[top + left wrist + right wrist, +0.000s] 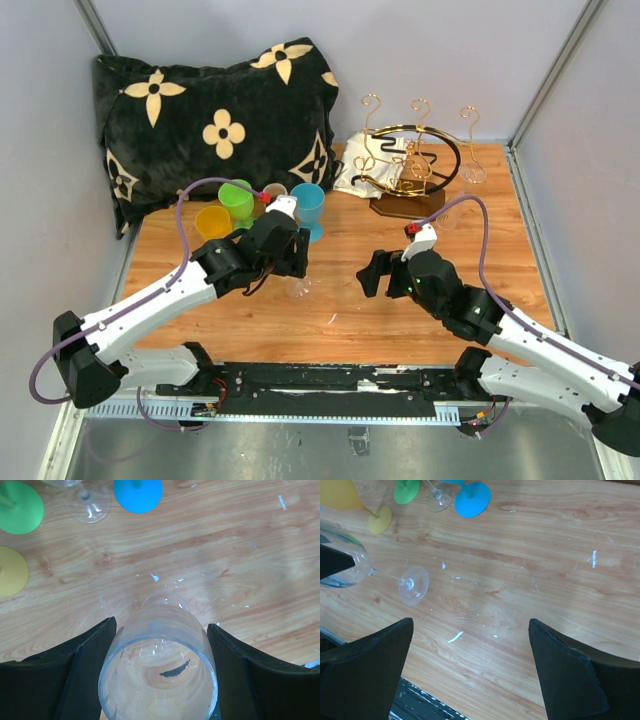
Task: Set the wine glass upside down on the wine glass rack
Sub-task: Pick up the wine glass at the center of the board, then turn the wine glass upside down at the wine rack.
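Observation:
A clear wine glass (160, 650) lies on its side between the fingers of my left gripper (161, 625), rim toward the camera. Both black pads press on its bowl, so the gripper is shut on it. In the right wrist view the wine glass (350, 567) points its stem and round foot toward the right arm, well above the wood. From above, its foot (297, 289) shows just past my left gripper (288, 255). My right gripper (378, 273) is wide open and empty, a short way right of the foot. The gold wire wine glass rack (415, 165) stands at the far right.
Green (237, 198), yellow (213, 222) and blue (308, 205) goblets stand behind the left gripper, with another clear glass foot (89, 505) among them. A white cloth (362, 168) lies beside the rack. A black flowered pillow (215, 120) fills the back left.

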You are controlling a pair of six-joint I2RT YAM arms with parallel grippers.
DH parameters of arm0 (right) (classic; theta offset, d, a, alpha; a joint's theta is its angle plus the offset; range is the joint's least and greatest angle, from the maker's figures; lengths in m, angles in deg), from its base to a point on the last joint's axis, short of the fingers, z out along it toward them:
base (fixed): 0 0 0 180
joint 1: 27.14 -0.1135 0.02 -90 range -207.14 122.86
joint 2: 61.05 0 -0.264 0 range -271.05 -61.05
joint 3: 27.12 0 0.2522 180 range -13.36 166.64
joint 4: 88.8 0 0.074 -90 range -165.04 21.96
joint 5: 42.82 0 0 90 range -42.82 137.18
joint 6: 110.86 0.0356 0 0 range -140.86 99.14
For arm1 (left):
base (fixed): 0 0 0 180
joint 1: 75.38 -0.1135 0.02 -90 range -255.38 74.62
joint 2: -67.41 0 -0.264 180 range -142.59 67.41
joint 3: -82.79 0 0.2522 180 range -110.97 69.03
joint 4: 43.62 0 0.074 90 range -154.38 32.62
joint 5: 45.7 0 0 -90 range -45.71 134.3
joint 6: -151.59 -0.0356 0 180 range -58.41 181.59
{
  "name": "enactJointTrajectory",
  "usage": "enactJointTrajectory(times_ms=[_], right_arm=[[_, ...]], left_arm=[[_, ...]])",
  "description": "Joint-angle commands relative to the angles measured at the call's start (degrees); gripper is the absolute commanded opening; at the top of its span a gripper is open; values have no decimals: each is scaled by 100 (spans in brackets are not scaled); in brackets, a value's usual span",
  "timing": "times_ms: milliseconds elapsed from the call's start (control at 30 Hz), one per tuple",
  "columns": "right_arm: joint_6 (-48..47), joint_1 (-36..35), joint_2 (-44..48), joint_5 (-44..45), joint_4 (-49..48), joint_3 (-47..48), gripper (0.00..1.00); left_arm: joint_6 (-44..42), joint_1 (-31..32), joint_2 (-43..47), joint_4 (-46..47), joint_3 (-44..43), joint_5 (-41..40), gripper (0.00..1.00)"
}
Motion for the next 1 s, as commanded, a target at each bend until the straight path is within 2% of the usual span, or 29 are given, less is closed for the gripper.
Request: enactJointTrajectory(times_ms=[0,300,367,433,667,800,967], right_arm=[[864,-80,22,-29,-398,-202,99],[1707,-82,220,-7,-799,-724,99],[1851,-80,236,-166,-1130,-899,99],[1818,-81,181,-495,-1645,-1041,93],[2479,-83,-240,-980,-2791,-1362,91],[3045,-80,-559,-973,-3266,-1522,83],[3264,-82,-866,-918,-3696,-1581,70]], left_arm=[[154,172,139,112,-354,101,17],[38,229,169,211,-538,388,16],[17,238,192,219,-583,446,16],[14,238,219,243,-631,504,16],[90,277,332,368,-781,719,15],[159,280,445,484,-841,735,15],[239,291,569,653,-837,781,15]])
